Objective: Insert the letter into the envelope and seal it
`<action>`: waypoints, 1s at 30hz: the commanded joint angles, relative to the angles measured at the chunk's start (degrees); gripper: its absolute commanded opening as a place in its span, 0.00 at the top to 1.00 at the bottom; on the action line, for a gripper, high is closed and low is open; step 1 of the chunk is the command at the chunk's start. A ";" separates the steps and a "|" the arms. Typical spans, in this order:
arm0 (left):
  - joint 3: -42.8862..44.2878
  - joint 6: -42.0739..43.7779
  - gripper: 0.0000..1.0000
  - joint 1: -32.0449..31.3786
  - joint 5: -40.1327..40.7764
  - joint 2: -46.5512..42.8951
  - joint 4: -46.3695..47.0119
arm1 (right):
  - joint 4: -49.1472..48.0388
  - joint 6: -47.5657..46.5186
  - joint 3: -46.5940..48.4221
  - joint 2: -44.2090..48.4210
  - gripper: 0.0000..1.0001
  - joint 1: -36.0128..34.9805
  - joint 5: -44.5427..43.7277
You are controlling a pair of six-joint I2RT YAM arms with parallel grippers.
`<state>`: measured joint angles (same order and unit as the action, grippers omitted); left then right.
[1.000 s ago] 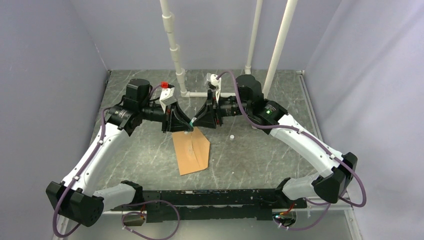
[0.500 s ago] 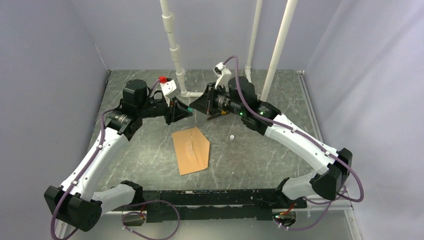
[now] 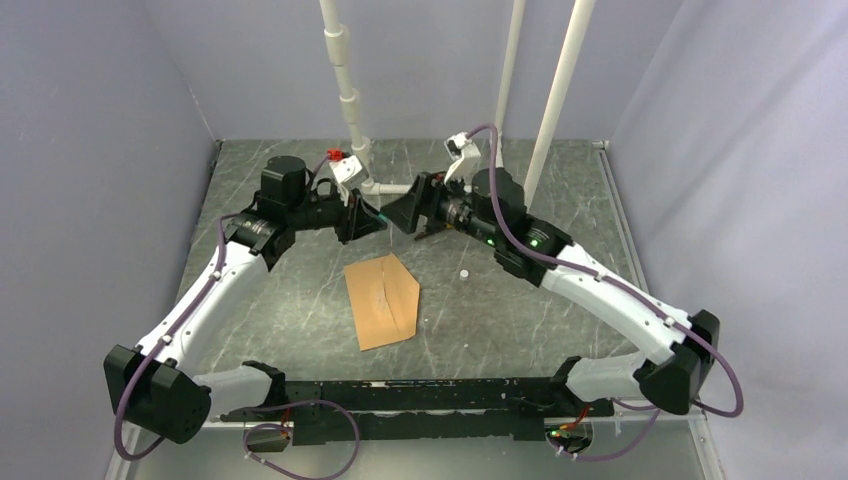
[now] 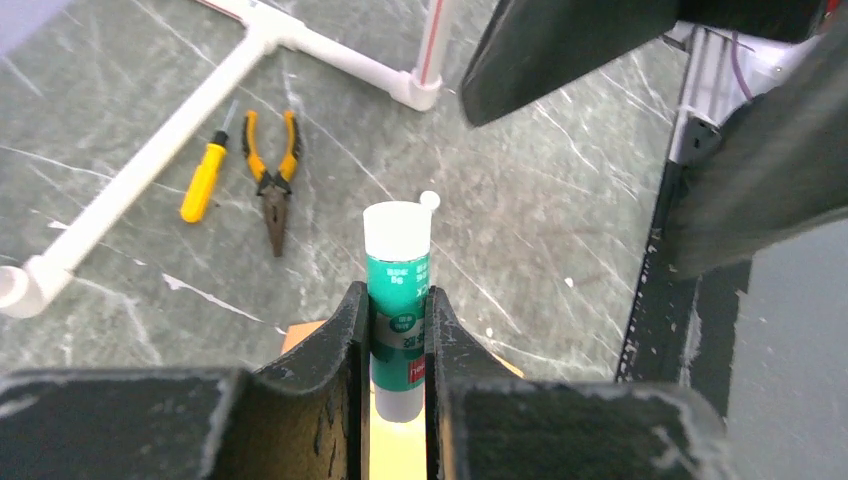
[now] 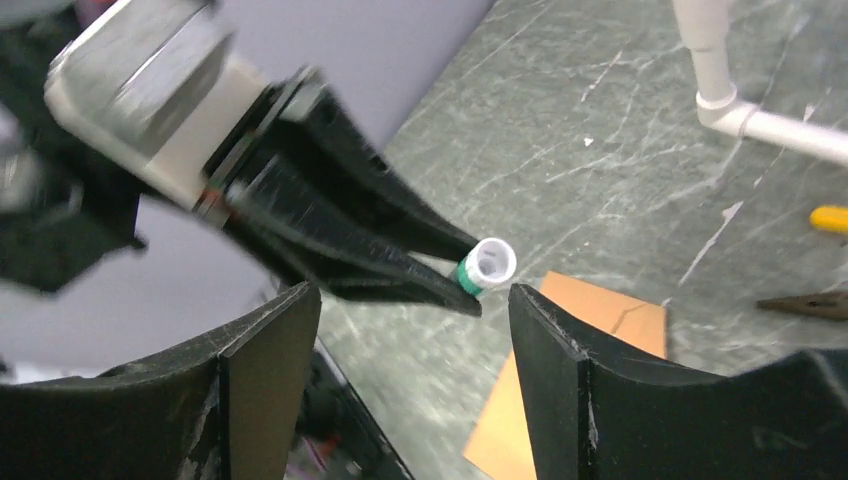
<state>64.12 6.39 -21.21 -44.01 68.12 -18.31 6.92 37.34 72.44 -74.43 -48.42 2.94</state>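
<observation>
Both of my arms have drawn back toward the far side of the desk (image 3: 520, 300) since a second ago, when the two end effectors met high over the envelope's pointed end. My right end effector (image 5: 412, 292) has also let go, and its fingers now stand wide and hold nothing. My left end effector (image 4: 396, 295) is clenched on the glue stick (image 4: 397, 250), pinching the green body with the white end sticking out. That end looks hollow from the right wrist, so I judge the cap is off — the small white piece (image 3: 464, 272) on the desk may be it.

The envelope (image 3: 380, 300) lies flat near the middle of the desk, below and apart from both end effectors, with its point toward the far side. I see no letter apart from it, so I take the letter to be inside, though I cannot confirm that.

The step in hand is gluing the flap. To do it well, I should:
- tilt the stick's open end down onto the flap's edges
- press lightly and stroke along the edge rather than across it
- rest my free right fingers on the envelope's body — thin paper will drag under a sticky tip
</observation>
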 commanded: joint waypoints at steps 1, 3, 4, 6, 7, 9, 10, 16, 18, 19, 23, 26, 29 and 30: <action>0.53 2.36 0.98 -0.04 -6.96 -0.10 -3.56 | -1.03 -20.72 -2.35 6.16 0.27 2.54 14.20; 1.35 3.22 0.98 0.03 -13.51 0.67 -4.55 | 2.74 -24.73 -1.34 6.58 0.26 4.76 22.07; 2.14 3.94 0.98 -0.01 -17.60 1.33 -5.77 | 5.19 -26.69 -0.56 6.58 0.25 5.58 24.98; 3.58 6.06 0.98 0.03 -25.13 2.85 -9.19 | 10.05 -29.69 1.07 6.53 0.24 6.35 26.28; 4.36 7.64 0.98 0.03 -28.24 3.51 -11.25 | 11.55 -30.41 1.34 6.76 0.24 6.50 25.85; 5.70 8.91 0.98 0.01 -31.82 4.54 -13.51 | 12.27 -30.91 0.66 7.58 0.24 6.71 27.09; 6.20 10.23 0.98 0.03 -33.22 4.83 -14.92 | 12.10 -30.82 0.30 7.88 0.25 6.69 29.04; 3.81 5.75 0.98 -0.01 -34.26 2.66 -9.45 | 3.06 -18.65 -1.92 8.57 0.29 6.68 37.38; 2.83 3.83 0.98 -0.04 -33.31 2.29 -6.77 | 1.21 -13.85 -1.62 7.15 0.36 6.68 36.26; 3.04 3.92 0.98 -0.01 -32.93 2.39 -6.93 | 2.64 -12.51 -0.71 5.73 0.39 6.68 35.23; 4.26 5.94 0.97 -0.04 -31.78 2.72 -10.22 | 5.58 -11.99 1.19 3.19 0.45 6.44 28.55; 3.64 5.32 0.98 -0.05 -31.72 2.46 -9.24 | 4.72 -13.29 0.09 3.26 0.47 6.46 27.26; 4.05 6.37 0.98 0.00 -31.82 2.70 -10.49 | 4.42 -13.55 0.55 2.92 0.53 6.41 28.12; 4.39 6.95 0.98 0.02 -31.61 2.91 -11.12 | 4.57 -13.46 0.89 2.65 0.57 6.43 28.05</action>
<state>67.37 12.23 -21.19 -74.28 72.03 -28.75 13.78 23.38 71.55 -72.18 -41.82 31.94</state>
